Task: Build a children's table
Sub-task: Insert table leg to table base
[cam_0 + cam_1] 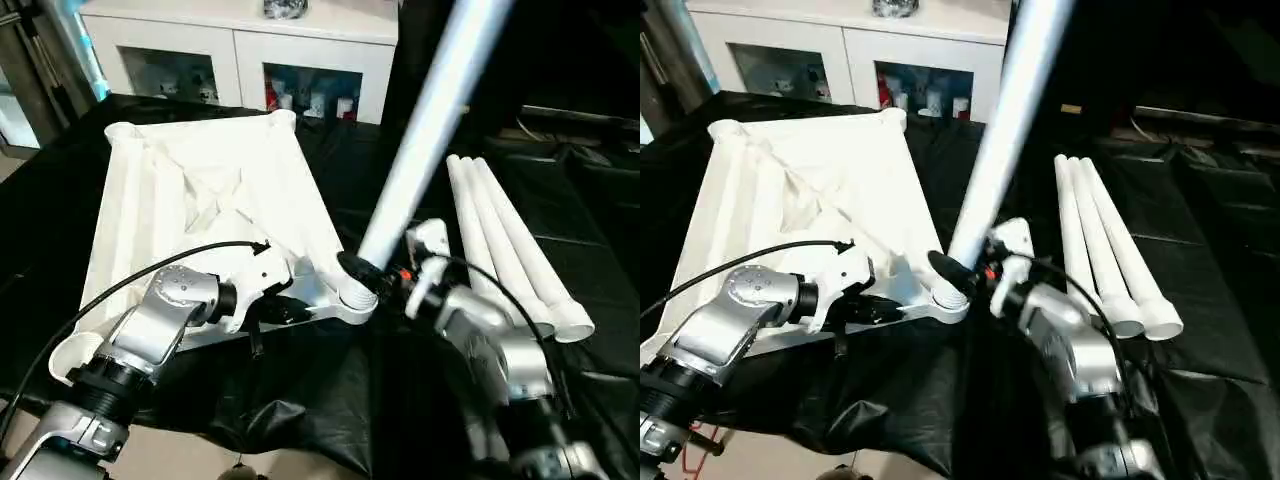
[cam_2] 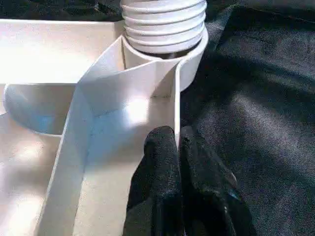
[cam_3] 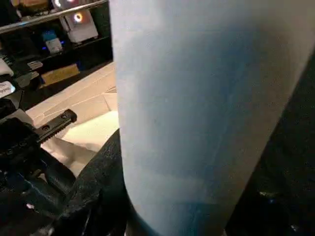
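Tabletop (image 1: 200, 200) lies underside up on black cloth (image 1: 560, 220), left of centre. Left gripper (image 2: 177, 147) is pinched closed on the tabletop's thin near-edge rib, just beside the near-right corner socket (image 2: 189, 64). Right gripper (image 1: 385, 280) is clamped around one leg (image 1: 430, 130), whose threaded end sits in that socket, tilting up. Three spare legs (image 1: 510, 250) lie together at right. White cabinet (image 1: 240, 45) stands beyond.
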### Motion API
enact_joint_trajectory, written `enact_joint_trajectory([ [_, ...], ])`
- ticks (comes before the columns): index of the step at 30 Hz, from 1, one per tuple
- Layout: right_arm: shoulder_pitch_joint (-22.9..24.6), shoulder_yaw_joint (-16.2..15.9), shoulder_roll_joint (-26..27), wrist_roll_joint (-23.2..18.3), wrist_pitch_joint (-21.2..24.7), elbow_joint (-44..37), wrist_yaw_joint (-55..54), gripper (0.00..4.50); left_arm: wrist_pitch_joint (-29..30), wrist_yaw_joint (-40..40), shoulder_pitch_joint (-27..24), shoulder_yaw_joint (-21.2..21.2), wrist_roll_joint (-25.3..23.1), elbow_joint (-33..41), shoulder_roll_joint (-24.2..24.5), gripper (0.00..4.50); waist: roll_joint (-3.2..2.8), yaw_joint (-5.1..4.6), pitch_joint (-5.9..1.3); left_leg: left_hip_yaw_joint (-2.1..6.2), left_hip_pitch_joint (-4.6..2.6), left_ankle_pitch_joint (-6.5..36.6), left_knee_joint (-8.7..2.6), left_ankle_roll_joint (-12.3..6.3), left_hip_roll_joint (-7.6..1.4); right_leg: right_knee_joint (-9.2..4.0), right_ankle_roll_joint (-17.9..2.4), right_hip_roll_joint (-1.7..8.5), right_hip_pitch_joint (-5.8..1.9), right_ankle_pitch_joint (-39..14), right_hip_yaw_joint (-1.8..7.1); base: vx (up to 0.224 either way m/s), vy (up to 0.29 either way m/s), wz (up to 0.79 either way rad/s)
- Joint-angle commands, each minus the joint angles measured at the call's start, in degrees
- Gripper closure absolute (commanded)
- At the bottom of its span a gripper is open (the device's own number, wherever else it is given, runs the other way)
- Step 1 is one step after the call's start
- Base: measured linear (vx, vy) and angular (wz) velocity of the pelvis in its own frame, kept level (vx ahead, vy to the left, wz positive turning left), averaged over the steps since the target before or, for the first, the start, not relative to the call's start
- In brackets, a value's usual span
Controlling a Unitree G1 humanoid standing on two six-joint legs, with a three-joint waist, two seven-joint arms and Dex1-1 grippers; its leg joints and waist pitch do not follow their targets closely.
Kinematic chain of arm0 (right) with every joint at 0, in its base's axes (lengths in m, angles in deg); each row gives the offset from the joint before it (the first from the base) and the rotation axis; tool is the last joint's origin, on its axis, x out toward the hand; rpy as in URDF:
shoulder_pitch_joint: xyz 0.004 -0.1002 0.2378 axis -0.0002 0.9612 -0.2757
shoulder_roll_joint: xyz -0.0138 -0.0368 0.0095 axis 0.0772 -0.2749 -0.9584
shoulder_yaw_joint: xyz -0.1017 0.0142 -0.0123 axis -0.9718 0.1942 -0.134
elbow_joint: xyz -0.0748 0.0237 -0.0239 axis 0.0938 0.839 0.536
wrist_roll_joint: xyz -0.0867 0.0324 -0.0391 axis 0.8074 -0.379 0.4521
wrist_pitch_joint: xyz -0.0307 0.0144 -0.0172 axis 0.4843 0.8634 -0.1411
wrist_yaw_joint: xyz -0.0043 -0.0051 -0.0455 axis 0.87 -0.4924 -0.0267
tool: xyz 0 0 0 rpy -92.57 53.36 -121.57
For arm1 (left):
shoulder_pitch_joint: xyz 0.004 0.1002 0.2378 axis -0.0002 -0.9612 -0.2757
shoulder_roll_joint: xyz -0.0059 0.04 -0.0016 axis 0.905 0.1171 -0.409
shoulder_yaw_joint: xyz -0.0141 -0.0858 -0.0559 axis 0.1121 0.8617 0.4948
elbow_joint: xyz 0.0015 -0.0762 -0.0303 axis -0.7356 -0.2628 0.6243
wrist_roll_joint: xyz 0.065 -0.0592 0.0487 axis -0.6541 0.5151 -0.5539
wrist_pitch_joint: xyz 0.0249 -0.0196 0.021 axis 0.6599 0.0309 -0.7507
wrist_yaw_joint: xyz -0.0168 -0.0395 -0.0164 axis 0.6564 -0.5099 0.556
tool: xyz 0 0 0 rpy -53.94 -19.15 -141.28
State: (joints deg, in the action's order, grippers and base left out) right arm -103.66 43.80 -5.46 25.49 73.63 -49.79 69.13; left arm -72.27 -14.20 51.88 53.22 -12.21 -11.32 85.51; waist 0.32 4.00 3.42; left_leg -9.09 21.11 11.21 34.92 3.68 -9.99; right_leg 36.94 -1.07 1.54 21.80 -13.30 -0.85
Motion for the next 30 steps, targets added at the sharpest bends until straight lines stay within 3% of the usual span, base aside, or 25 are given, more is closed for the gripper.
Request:
enact_joint_trajectory([
  [1, 2.6, -0.2, -0.9, 3.3, 0.6, 2.7, -1.6, 2.59, -1.3, 0.2, 1.9, 0.8, 0.3, 0.7, -0.1, 4.5, -1.08, -0.15, -3.5, 0.8, -0.82, 10.6, -4.55, 0.96, -3.03, -4.77, -13.3, 5.81, -2.29, -2.5, 2.7, 0.0, 0.0, 0.0],
  [10, 3.8, -3.2, -2.2, 6.1, -0.7, -0.2, -2.1, 2.59, -1.9, 0.3, 1.9, 0.6, -0.3, -0.1, -0.2, 4.5, -1.15, -0.13, -3.44, 0.86, -0.77, 10.7, -4.71, 0.89, -3.04, -4.87, -12.8, 5.75, -2.22, -3.2, 2.74, 0.0, 0.0, 0.0],
  [13, 3.3, -5.2, -3.0, 7.5, 0.1, -0.4, -1.2, 2.59, -2.0, 0.3, 1.9, 0.4, -0.4, -0.3, -0.3, 4.5, -1.08, -0.13, -3.41, 0.87, -0.8, 10.9, -4.75, 0.86, -3.05, -4.91, -12.6, 5.77, -2.2, -3.8, 2.75, 0.0, 0.0, 0.0],
  [14, 2.5, -6.9, -3.8, 8.3, 2.0, -0.4, -0.2, 2.59, -2.1, 0.4, 1.9, 0.3, -0.5, -0.4, -0.3, 4.5, -0.78, -0.13, -3.39, 0.81, -0.74, 10.5, -4.72, 0.68, -3.02, -4.93, -12.4, 5.78, -2.26, -4.0, 2.82, 0.0, 0.0, 0.0],
  [17, 2.1, -7.8, -4.2, 8.9, 2.8, -0.4, 0.6, 2.59, -2.1, 0.4, 1.8, 0.2, -0.6, -0.5, -0.3, 4.5, -0.91, -0.19, -3.31, 0.83, -0.71, 10.9, -4.74, 0.77, -3.03, -5.05, -12.2, 5.82, -2.2, -5.3, 2.81, 0.0, 0.0, 0.0],
  [20, 1.4, -8.7, -4.5, 8.8, 3.5, 0.1, 2.0, 2.59, -2.1, 0.4, 1.6, 0.1, -0.7, -0.4, -0.3, 4.5, -0.6, -0.26, -3.26, 0.85, -0.76, 11.6, -4.82, 0.78, -3.07, -5.13, -11.9, 5.84, -2.07, -6.9, 2.88, 0.0, 0.0, 0.0],
  [27, -1.5, -10.5, -5.0, 8.0, 3.3, 4.0, 6.8, 2.59, -2.2, 0.3, 1.4, 0.2, -0.9, -0.4, -0.1, 4.5, -0.53, -0.43, -3.27, 0.84, -0.72, 11.4, -4.8, 0.49, -3.09, -5.11, -12.4, 5.91, -2.05, -6.6, 2.84, 0.0, 0.0, 0.0],
  [28, -1.9, -10.4, -5.0, 7.6, 3.3, 4.6, 7.8, 2.59, -2.4, 0.2, 1.4, 0.2, -0.9, -0.3, -0.1, 4.5, -0.16, -0.53, -3.22, 0.83, -0.7, 11.7, -4.85, 0.43, -3.1, -5.19, -12.4, 5.87, -2.07, -7.1, 2.81, 0.0, 0.0, 0.0],
  [30, -2.1, -10.3, -5.0, 7.3, 3.3, 5.0, 8.4, 2.59, -2.6, 0.1, 1.4, 0.2, -0.9, -0.3, -0.1, 4.5, -0.37, -0.54, -3.18, 0.84, -0.7, 11.9, -4.82, 0.36, -3.1, -5.24, -12.2, 5.88, -1.99, -7.9, 2.86, 0.0, 0.0, 0.0],
])
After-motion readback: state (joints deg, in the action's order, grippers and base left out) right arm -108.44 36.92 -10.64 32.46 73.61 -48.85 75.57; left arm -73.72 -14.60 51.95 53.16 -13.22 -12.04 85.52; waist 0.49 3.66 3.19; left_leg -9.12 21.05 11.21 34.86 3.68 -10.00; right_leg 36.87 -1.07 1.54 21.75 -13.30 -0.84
